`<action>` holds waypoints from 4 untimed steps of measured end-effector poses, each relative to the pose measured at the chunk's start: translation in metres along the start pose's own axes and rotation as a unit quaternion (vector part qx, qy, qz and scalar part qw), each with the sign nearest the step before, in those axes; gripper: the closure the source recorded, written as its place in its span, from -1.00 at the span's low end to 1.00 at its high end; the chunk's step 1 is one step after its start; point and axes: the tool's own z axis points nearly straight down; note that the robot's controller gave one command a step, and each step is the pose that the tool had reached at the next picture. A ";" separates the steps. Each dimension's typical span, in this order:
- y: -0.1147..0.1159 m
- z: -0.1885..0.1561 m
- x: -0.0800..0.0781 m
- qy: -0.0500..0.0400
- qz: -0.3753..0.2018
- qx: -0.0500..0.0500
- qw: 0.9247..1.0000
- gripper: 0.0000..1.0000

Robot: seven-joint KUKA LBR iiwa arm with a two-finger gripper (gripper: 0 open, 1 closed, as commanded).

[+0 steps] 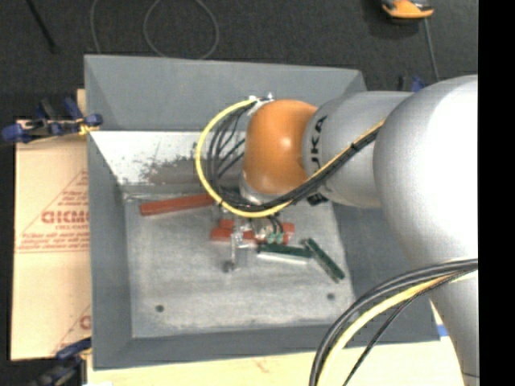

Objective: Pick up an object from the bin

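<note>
My gripper (235, 254) reaches down under the orange wrist cover into the middle of the bin. It stands right beside small red pieces (220, 232), which show on both its left and its right and are partly hidden by it. A grey-green pen-like stick (282, 253) lies just right of the gripper, pointing toward it. A dark green strip (327, 260) lies slanted beyond that stick.
A long flat red stick (172, 206) lies near the bin's back left, left of the arm. The arm and its looping cables cover the bin's right and back. Bare floor spreads across the bin's front and left.
</note>
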 end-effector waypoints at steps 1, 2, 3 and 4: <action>-0.084 -0.001 -0.004 -0.003 0.016 0.004 1.000 -1.00; -0.078 -0.001 -0.004 -0.003 0.013 0.002 1.000 1.00; -0.085 -0.129 0.009 -0.006 -0.009 0.003 1.000 1.00; -0.139 -0.230 0.010 -0.005 -0.144 0.004 0.990 1.00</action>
